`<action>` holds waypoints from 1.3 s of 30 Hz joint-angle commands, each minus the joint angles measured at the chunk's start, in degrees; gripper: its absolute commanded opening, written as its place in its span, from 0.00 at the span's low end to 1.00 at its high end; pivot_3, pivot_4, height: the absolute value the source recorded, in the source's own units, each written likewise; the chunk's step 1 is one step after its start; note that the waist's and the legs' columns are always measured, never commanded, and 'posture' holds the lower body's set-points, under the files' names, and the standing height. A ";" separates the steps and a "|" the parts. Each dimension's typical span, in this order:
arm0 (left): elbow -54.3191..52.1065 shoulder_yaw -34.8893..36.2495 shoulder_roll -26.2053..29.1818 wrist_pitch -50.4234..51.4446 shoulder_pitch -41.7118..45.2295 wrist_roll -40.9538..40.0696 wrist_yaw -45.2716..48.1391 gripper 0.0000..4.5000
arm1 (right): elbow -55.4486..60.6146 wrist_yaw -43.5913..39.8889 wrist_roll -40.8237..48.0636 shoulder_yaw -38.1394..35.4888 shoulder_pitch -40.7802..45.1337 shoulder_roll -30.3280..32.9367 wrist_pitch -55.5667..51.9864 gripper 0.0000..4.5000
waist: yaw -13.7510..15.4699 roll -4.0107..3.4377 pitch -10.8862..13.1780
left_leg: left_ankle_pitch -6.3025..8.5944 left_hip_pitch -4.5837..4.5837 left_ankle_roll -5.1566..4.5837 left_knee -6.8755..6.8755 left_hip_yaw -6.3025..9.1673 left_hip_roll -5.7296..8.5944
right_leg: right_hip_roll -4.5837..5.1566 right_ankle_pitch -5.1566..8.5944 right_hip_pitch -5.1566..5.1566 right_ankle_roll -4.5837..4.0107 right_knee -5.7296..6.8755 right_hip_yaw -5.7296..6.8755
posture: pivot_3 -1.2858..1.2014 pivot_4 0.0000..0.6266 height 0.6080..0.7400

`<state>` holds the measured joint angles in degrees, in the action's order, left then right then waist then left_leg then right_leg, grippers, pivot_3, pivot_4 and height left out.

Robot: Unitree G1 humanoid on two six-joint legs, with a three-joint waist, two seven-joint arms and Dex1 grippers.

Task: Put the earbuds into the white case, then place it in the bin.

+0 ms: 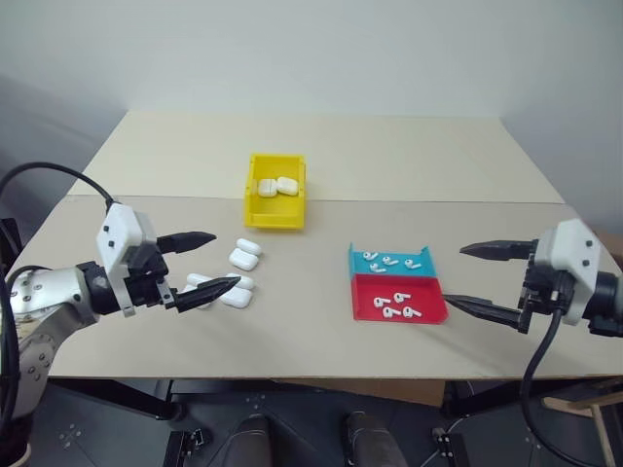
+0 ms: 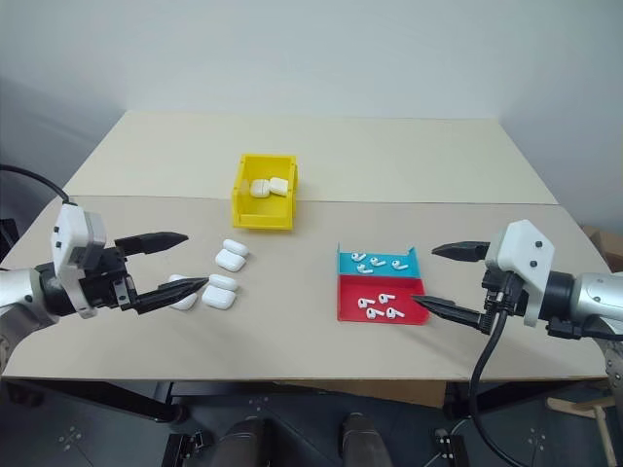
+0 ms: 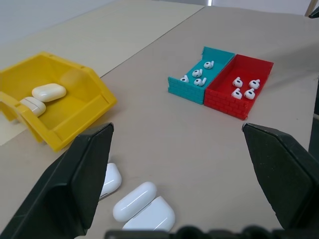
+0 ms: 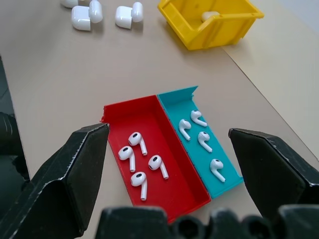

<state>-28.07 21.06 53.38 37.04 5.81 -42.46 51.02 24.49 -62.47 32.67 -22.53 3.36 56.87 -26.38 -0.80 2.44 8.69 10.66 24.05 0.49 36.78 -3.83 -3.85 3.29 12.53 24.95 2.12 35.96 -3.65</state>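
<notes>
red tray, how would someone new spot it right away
On the tan table, look toward the robot's right side for two shallow trays sitting side by side. The red tray is the nearer one, holding four earbuds; its teal twin lies just behind it.

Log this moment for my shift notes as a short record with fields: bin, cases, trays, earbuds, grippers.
bin: yellow bin at table centre, two white cases inside
loose cases: a cluster of white cases on the table, between the bin and the left gripper
teal tray: four earbuds
red tray: four earbuds, touching the teal tray
left gripper: jaws open, holding nothing, above the loose cases
right gripper: jaws open, holding nothing, beside the trays
</notes>
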 commanded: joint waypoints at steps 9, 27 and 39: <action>-4.72 -3.76 3.77 9.10 2.83 4.25 -9.64 1.00 | 1.55 -0.10 1.60 -1.62 0.78 0.98 -1.19 0.99 | 0.06 0.01 0.00 | 0.00 0.00 0.00 0.00 0.01 0.00 | -0.02 0.00 -0.02 0.00 0.02 -0.02 | 0.52 0.24 1.00; 6.61 -19.37 15.14 38.41 17.81 7.41 -12.35 1.00 | 4.85 3.45 3.22 0.10 -0.63 -1.20 -2.17 0.99 | 0.03 0.01 0.00 | -0.01 -0.07 0.00 0.03 0.01 0.00 | -0.07 0.02 0.01 0.02 0.11 -0.06 | 0.52 0.24 1.00; 12.49 -34.24 12.86 55.46 35.73 6.36 -12.66 1.00 | 7.59 6.66 3.27 2.05 -1.99 -4.28 -2.00 0.99 | 0.13 0.03 0.00 | -0.01 0.06 -0.01 0.03 0.07 0.07 | -0.08 0.04 0.04 0.08 0.11 -0.07 | 0.52 0.24 1.00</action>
<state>-15.87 -12.86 66.33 92.04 39.85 -36.05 38.73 30.49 -56.51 35.05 -20.06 1.07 52.66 -28.23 -0.68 2.47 8.70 10.65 24.10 0.47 36.81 -3.77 -3.78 3.20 12.57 24.99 2.19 36.11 -3.73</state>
